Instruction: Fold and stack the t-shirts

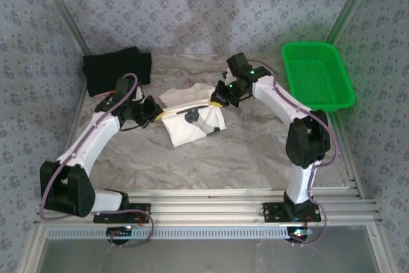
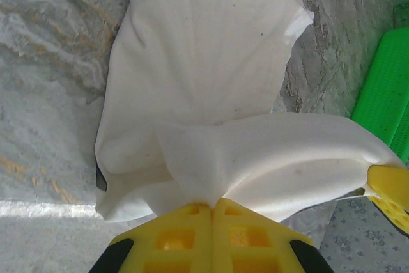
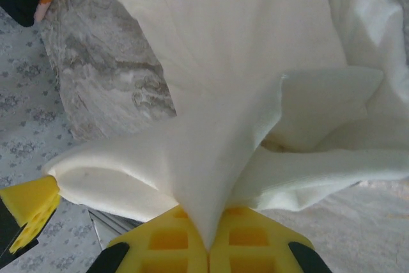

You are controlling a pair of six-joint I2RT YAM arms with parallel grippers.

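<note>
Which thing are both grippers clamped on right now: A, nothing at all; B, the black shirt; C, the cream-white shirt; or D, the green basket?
C: the left gripper and the right gripper are each shut on the cream-white shirt, with its cloth pinched between closed jaws in both wrist views.

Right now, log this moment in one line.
stage: cream t-shirt mid-fold | left gripper: jaws shut on it | right gripper: jaws shut on it | black t-shirt: far left, apart | stack: not yet made
</note>
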